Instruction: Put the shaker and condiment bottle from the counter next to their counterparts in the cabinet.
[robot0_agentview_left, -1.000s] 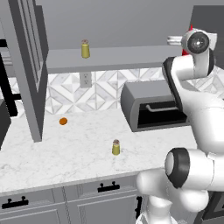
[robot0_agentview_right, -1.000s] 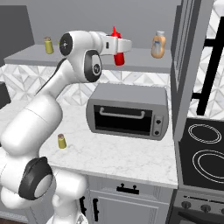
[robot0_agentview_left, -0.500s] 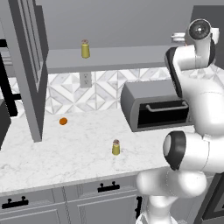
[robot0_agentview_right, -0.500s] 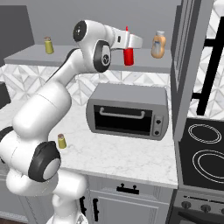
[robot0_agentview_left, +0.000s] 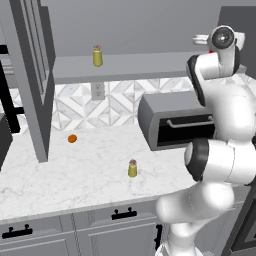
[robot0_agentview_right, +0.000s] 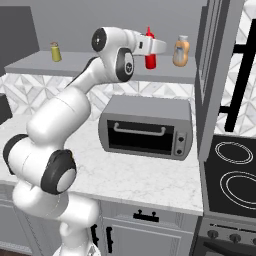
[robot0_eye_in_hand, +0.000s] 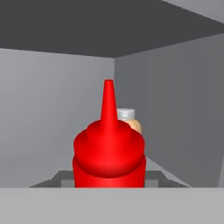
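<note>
My gripper (robot0_agentview_right: 151, 47) is shut on the red condiment bottle (robot0_agentview_right: 150, 54), holding it upright at the cabinet shelf (robot0_agentview_right: 30, 65), just left of the squat orange-tan bottle (robot0_agentview_right: 181, 51). In the hand view the red bottle (robot0_eye_in_hand: 108, 153) is close in front, with the orange-tan bottle (robot0_eye_in_hand: 130, 122) peeking out behind it. I cannot tell whether the red bottle's base touches the shelf. One olive-yellow shaker (robot0_agentview_left: 97, 56) stands on the shelf at the left. The other shaker (robot0_agentview_left: 132, 168) stands on the marble counter (robot0_agentview_left: 75, 175).
A grey toaster oven (robot0_agentview_right: 145, 127) sits on the counter under the shelf. A small orange ball (robot0_agentview_left: 72, 138) lies near the open cabinet door (robot0_agentview_left: 30, 75). A stove top (robot0_agentview_right: 232, 175) lies to the right. Another cabinet door (robot0_agentview_right: 210, 75) stands just right of the orange-tan bottle.
My arm has carried the red bottle to the right along the shelf, closer to the orange-tan bottle. The grip is unchanged.
</note>
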